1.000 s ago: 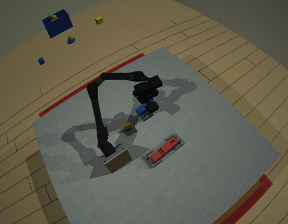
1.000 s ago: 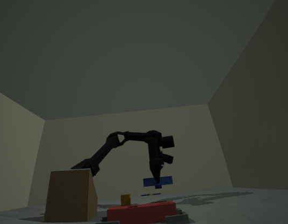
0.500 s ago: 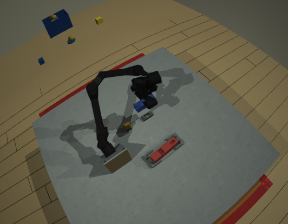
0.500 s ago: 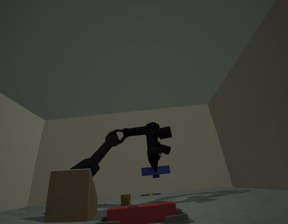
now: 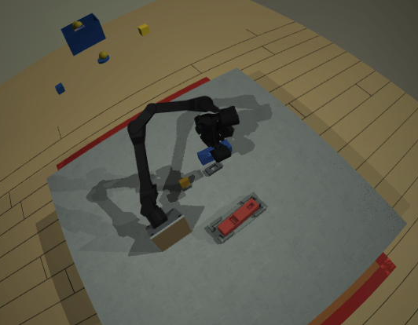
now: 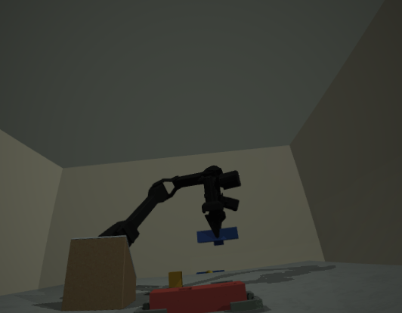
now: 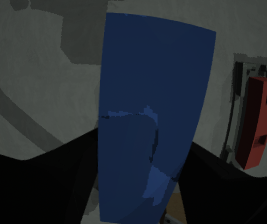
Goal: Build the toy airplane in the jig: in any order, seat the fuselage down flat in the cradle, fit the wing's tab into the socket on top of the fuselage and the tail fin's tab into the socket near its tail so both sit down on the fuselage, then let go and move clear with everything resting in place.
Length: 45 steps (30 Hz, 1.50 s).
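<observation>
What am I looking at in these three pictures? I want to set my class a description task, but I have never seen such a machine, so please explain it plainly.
The black jointed thing is a robot arm bolted to a brown block on a grey mat. One picture looks down from above, one looks from low at the side, and one comes from a camera on the arm's wrist. Its end effector, two pinching fingers, is shut on a flat blue wing and holds it in the air. On the mat lie a red toy fuselage seated in a grey cradle, a small yellow tail fin and a small empty grey holder.
</observation>
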{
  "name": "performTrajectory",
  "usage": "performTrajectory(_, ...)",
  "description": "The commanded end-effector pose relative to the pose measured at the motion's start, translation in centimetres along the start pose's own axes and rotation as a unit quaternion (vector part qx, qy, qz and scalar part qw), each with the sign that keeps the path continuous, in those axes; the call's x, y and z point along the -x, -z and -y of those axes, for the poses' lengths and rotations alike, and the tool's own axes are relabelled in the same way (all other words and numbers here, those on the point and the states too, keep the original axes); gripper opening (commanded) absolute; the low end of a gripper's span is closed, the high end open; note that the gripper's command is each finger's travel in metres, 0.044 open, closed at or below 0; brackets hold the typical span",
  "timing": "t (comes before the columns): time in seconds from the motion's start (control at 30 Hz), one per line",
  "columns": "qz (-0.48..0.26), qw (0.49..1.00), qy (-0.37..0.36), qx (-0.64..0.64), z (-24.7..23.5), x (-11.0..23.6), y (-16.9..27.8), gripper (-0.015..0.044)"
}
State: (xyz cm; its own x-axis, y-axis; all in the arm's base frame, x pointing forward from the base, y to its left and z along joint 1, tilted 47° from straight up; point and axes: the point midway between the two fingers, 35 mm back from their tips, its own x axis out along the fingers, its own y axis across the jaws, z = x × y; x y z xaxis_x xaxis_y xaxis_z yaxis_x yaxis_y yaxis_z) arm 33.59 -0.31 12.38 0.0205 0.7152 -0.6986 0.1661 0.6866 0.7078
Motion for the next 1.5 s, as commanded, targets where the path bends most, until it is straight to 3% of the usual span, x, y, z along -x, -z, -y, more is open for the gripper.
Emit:
performTrajectory(0.0,-0.001,0.999,0.003,-0.039,1.6,-0.2,-0.1,0.0)
performTrajectory(0.73,0.004,0.976,0.011,-0.216,8.8,-0.9,-0.3,0.0)
performTrajectory(1.47,0.005,0.92,0.012,-0.391,15.8,-2.0,1.1,0.0)
